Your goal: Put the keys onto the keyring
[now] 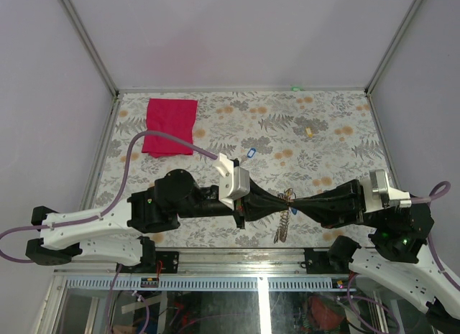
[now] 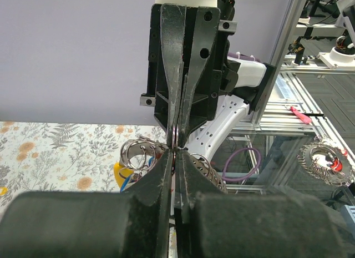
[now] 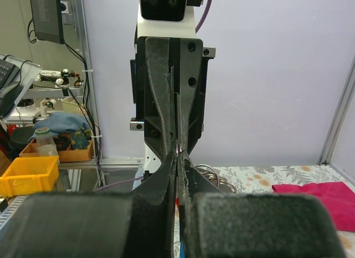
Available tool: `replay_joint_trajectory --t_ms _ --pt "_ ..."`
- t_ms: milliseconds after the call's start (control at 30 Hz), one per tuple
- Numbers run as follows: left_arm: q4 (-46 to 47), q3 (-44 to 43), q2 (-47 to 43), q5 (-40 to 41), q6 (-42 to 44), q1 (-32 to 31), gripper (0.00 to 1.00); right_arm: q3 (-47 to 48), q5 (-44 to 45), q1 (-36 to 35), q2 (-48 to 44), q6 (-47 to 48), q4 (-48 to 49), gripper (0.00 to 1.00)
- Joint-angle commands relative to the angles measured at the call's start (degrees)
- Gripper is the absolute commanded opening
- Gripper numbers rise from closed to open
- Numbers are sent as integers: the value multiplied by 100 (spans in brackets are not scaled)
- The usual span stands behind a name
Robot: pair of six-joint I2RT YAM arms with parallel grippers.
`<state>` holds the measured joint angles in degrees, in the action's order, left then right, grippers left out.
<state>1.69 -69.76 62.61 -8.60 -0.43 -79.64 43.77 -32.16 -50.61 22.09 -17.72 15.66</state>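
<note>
Fingers of left gripper (image 2: 175, 158) and right gripper (image 3: 178, 157) both clamp the keyring (image 1: 284, 219), lower centre (3 keys lie above).

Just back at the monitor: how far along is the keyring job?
Partway, seemingly: a yellow tag already hangs by the keyring. In hand: left gripper and right gripper both pinch the ring, jaws shut. Left: a blue-tagged key and 2 others lie loose on the table.
</note>
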Motion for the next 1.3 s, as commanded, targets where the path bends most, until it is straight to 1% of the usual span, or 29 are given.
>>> replay_joint_trajectory --t_ms 0,100,267,400,533,600,733,867,933,1067,1267 --pt "235 -204 -75 -34 -22 -18 0 153 112 7 -4 111 219 0" --pt "151 -225 -120 81 -62 -14 0 220 147 6 -45 223 -4 3" --pt "-420 -450 -114 243 -43 -12 0 446 330 6 -172 584 -585 20" --pt "-1167 -755 -46 402 19 -10 0 722 448 11 -231 949 -1244 28" --pt "-2037 -1193 149 531 100 -17 0 1004 531 7 -209 1286 -1955 31" --pt "-2736 -1534 347 570 156 -11 0 1146 577 8 -141 1398 -2293 32" --pt "-4027 -2390 879 658 290 -20 0 1419 514 3 51 1657 -2999 36" --pt "-5262 -3234 1461 873 479 -10 0 1587 277 8 265 1851 -3520 37" --pt "-5739 -3614 1745 968 573 -32 0 1581 171 5 341 1919 -3641 38" --pt "-6357 -4197 2111 1132 731 -58 0 1463 34 14 425 1966 -3636 40" --pt "-6831 -4739 2417 1214 862 -78 0 1226 -177 7 564 1958 -3357 41"
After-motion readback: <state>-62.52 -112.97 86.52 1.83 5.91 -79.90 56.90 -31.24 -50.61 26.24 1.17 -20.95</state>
